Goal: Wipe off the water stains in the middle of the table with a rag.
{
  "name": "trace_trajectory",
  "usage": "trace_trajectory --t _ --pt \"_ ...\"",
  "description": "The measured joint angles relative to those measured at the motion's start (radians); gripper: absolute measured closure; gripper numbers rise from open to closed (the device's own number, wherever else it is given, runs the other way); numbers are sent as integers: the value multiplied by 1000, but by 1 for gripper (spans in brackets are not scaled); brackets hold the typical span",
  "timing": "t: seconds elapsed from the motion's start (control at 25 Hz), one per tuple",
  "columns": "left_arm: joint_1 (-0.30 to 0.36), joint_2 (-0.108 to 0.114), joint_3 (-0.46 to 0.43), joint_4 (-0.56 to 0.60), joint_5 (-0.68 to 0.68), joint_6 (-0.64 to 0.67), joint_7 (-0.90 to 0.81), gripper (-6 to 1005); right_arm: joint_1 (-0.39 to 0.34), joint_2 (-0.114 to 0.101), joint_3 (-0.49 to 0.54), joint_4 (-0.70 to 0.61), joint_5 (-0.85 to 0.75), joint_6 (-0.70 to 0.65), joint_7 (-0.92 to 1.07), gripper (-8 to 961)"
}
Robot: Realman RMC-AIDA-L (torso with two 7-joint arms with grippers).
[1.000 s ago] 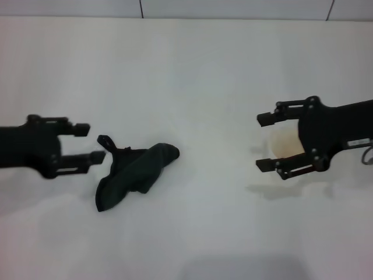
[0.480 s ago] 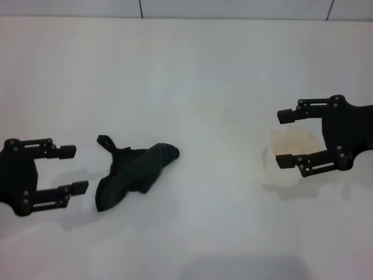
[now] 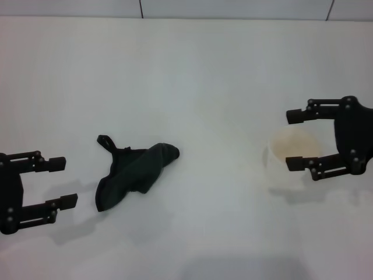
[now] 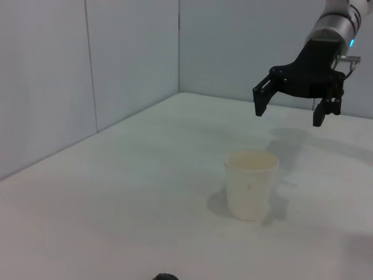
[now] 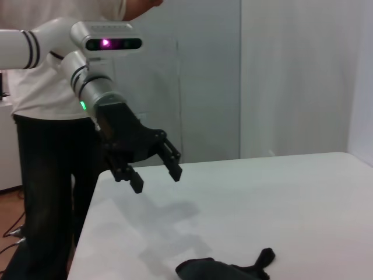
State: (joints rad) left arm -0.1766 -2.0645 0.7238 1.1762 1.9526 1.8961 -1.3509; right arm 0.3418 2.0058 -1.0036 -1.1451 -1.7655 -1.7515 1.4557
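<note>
Grippers both spread wide, nothing held, w/ rag lying loose on table between them.
Left gripper [image 3: 58, 182] hangs above the table's [image 3: 192, 76] left edge, fingers apart, just left of the rag [image 3: 133, 174]; rag is crumpled, dark green-black, thin loop end pointing up-left, touching neither arm. Right gripper [image 3: 294, 139] fingers also apart, hovering just right of a white paper cup [image 3: 285, 156], well apart from the rag. Water stains: can't make any out.
</note>
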Motion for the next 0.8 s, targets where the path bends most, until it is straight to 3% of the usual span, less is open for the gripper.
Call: trace_trajectory --t 0.8 --pt "-39 -9 6 3 26 -10 -16 347 -6 3 6 27 -71 43 44 125"
